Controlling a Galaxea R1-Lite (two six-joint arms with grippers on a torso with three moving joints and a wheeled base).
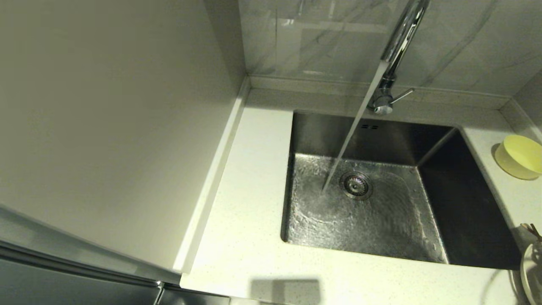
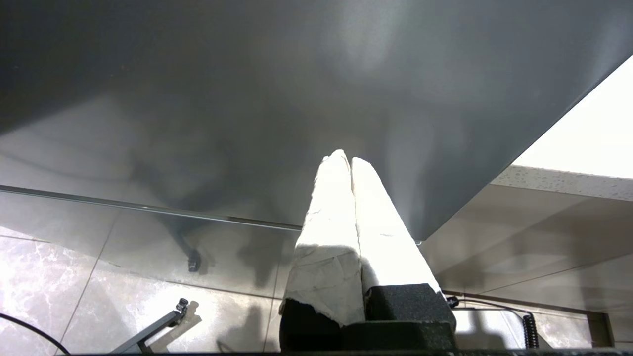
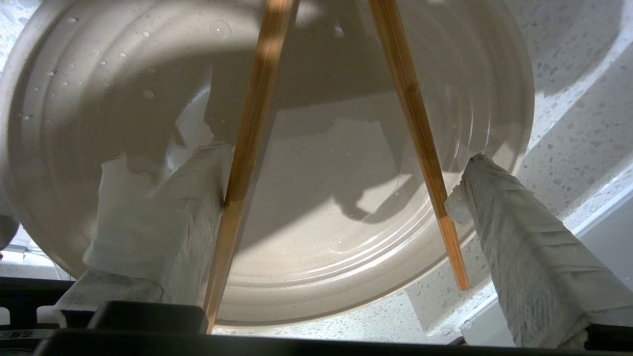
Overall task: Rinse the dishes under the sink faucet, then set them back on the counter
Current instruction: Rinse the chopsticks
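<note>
Running from the faucet [image 1: 400,46], a steady stream of water is falling into the sink [image 1: 381,212] and landing just beside the round drain strainer [image 1: 356,185], spreading ripples over the steel floor. Two small overflow slots [image 1: 369,126] are showing on the back wall of the basin, below the faucet's base and its thin lever.

The bowl [image 1: 520,156] is sitting on the worktop [image 1: 241,237] to the right of the sink, near the back corner, well apart from the water. The plate [image 3: 267,163] is lying on the worktop at the front right, only its edge [image 1: 530,273] showing in the head view. Water drops are clinging to its ribbed surface. The chopsticks [image 3: 418,128] are resting across the plate, spread into a V, their ends reaching past its rim.

The right gripper [image 3: 341,183] is hovering at the plate with its white-wrapped fingers [image 3: 514,232] standing wide apart, one on either side of the chopsticks and close against them, clamping nothing.

The left gripper [image 2: 345,160] is hanging low beside a dark cabinet front [image 2: 296,99], above the tiled floor [image 2: 89,296], with its wrapped fingers [image 2: 331,212] pressed together on nothing.
</note>
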